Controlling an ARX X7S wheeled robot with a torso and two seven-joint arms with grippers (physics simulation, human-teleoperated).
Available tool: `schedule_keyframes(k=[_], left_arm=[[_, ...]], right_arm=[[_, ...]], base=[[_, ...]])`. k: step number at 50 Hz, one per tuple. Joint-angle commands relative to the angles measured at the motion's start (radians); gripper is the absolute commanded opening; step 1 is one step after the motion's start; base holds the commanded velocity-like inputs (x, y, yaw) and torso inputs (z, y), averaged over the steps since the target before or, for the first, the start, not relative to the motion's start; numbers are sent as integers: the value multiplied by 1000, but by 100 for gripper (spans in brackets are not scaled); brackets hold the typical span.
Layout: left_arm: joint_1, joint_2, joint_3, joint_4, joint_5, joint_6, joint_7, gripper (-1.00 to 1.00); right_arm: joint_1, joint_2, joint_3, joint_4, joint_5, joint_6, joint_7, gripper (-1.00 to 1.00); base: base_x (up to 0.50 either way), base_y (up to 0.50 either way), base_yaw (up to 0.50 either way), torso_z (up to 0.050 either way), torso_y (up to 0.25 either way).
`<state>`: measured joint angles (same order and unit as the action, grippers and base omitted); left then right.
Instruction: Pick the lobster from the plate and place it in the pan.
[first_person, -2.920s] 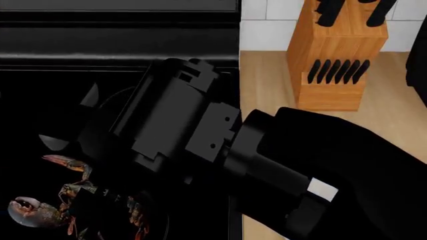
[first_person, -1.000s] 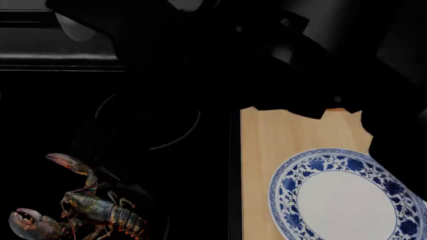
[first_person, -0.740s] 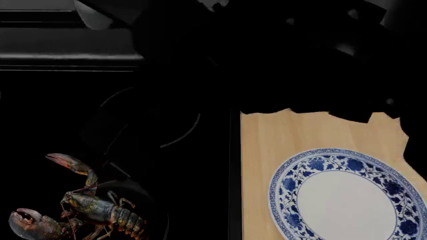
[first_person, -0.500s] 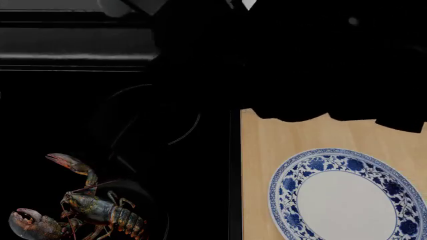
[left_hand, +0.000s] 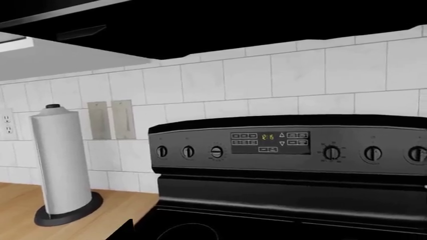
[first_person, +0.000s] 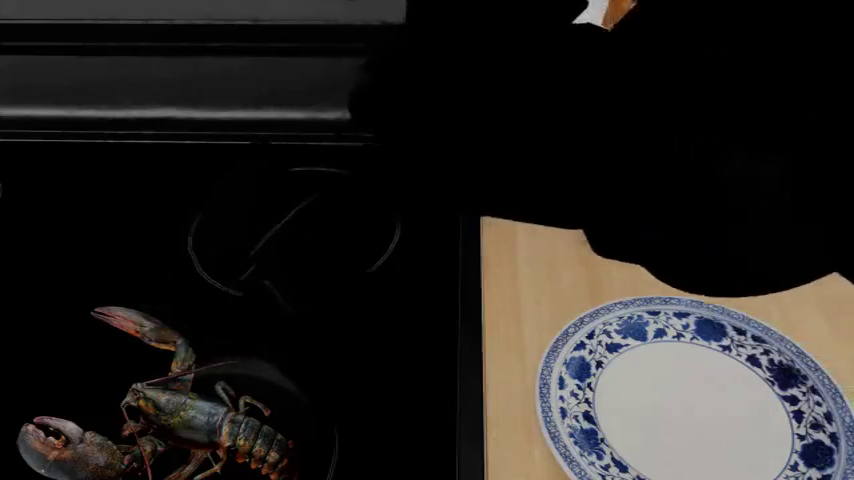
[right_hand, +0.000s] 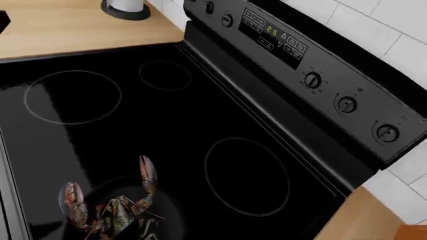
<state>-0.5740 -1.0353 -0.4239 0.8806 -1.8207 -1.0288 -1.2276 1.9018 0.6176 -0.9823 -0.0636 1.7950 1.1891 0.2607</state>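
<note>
Lobster (first_person: 174, 420) is seen lying in the pan (first_person: 287, 400) on the black stovetop (first_person: 107, 240), claws hanging over the rim; the pan is barely separable from the dark glass. Plate (first_person: 694, 395) sits bare on the wooden table (first_person: 534, 280) just beside the stove, so placement is judged done. A dark arm mass (first_person: 694, 150) is held high over the table, probably for clearance. Neither set of fingers is visible in any view; their state cannot be told.
</note>
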Motion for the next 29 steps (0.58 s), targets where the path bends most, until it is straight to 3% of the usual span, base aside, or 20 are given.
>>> schedule_keyframes(k=[1,8,19,29], left_arm=[[-10,10,24,2,14,2,4,100],[-14,9,31,5,12,5,4,100],[-24,5,39,9,6,11,6,100],[-46,2,69,15,-4,20,-5,100]], right_arm=[[-24,72,43,-66,77,-49,96,100],[-62,130,81,-122,90,-117,166,100],[-111,278,152,-323,170,-237,404,100],[-172,345,162,-416,226,-281,461,100]], base=[[0,0,0,0,0],[0,0,0,0,0],[0,0,0,0,0],[0,0,0,0,0]])
